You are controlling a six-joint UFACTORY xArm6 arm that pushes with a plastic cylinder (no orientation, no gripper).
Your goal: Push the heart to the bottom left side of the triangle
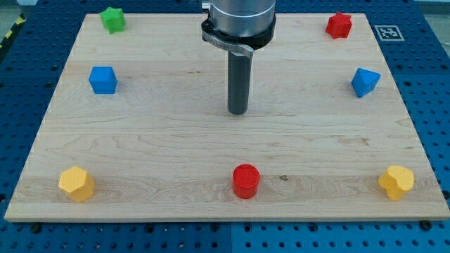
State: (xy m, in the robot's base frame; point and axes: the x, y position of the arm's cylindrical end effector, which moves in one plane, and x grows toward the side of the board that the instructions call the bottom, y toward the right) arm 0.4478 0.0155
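Note:
A yellow heart [396, 182] lies at the board's bottom right corner. A blue triangle [365, 81] lies at the right edge, well above the heart. My tip [238, 112] rests on the board near its middle, far to the left of both the heart and the triangle, touching no block.
A wooden board [162, 140] on a blue perforated table holds other blocks: a green star [112, 19] at top left, a red star [339, 24] at top right, a blue cube [103, 79] at left, a yellow hexagon [76, 184] at bottom left, a red cylinder [246, 180] at bottom centre.

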